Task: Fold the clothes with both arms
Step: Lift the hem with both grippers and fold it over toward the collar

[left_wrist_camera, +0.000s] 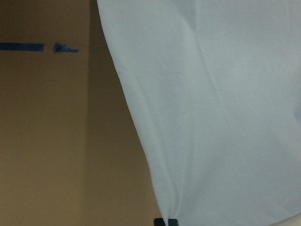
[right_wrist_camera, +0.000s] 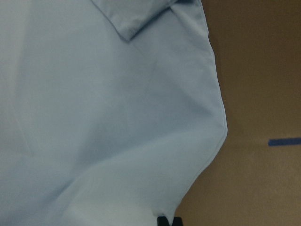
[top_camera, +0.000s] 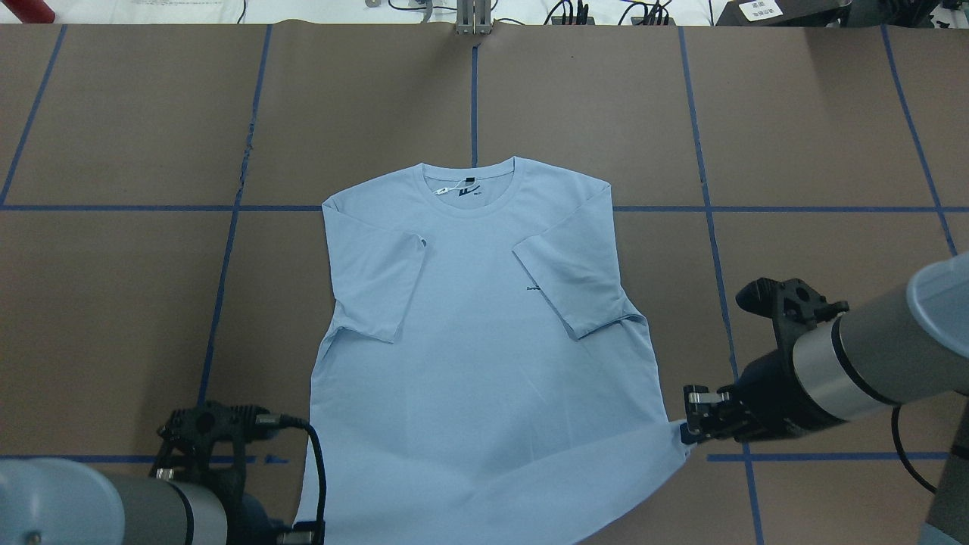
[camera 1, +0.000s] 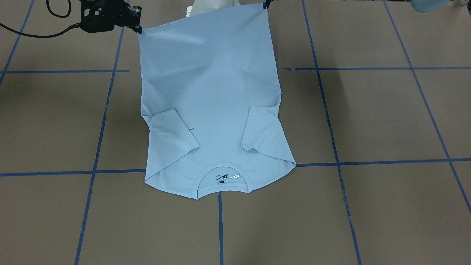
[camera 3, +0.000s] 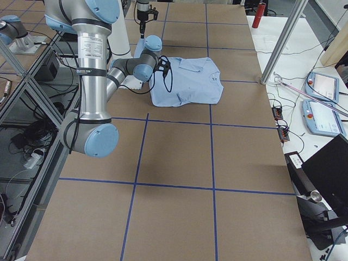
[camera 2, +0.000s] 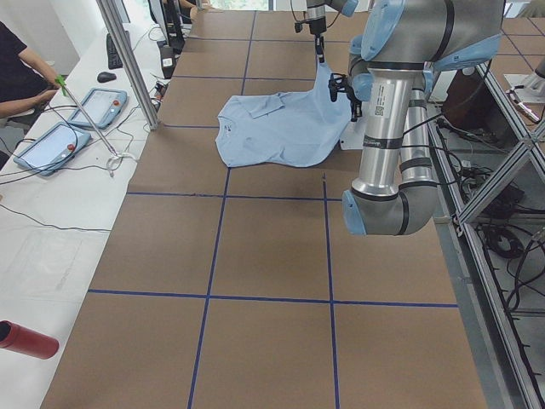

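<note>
Nearest the robot, you will find the black two-finger left end effector (top_camera: 303, 536) closed tight on one hem corner of the light blue short-sleeved fabric T-shirt (top_camera: 469, 356). Its tips are just visible at the pinch in the wrist view. The black two-finger right end effector (top_camera: 685, 431) is likewise clamped on the opposite hem corner. Both corners are raised off the brown paper-covered bench (top_camera: 795, 151), with the hem edge spanning between them. Further out, you see the body resting flat, front side up, with both sleeves (top_camera: 378, 284) folded inward over the chest. Farthest away, the round collar (top_camera: 469, 189), with white tag and dark logo inside, lies over a crossing of blue tape lines (top_camera: 757, 207).
</note>
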Tool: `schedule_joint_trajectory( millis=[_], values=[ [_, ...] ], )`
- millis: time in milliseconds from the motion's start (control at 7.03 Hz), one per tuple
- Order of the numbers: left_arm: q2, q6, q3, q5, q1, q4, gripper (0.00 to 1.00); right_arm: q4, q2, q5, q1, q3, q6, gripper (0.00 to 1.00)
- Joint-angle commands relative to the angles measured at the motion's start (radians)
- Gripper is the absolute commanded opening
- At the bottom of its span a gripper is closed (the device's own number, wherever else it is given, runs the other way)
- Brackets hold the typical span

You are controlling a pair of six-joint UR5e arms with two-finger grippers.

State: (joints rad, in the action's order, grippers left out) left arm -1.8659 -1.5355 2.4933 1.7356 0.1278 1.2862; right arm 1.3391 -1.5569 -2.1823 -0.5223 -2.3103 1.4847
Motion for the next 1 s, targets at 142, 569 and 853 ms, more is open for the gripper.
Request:
schedule_joint_trajectory(
  millis=[142, 569, 853],
  values=[
    [-0.024, 0.178, -0.126, 0.045, 0.214, 0.002, 0.0, -0.002, 0.183, -0.001, -0.198, 0.219, -0.038, 0.0],
    [-0.146, 0.243, -0.291, 0.051, 0.373, 0.007, 0.0, 0.0, 0.363, 0.006, -0.294, 0.435, -0.066, 0.0],
    [-0.189, 0.301, -0.469, 0.084, 0.504, 0.106, 0.0, -0.002, 0.421, 0.01, -0.332, 0.547, -0.104, 0.0]
  ],
)
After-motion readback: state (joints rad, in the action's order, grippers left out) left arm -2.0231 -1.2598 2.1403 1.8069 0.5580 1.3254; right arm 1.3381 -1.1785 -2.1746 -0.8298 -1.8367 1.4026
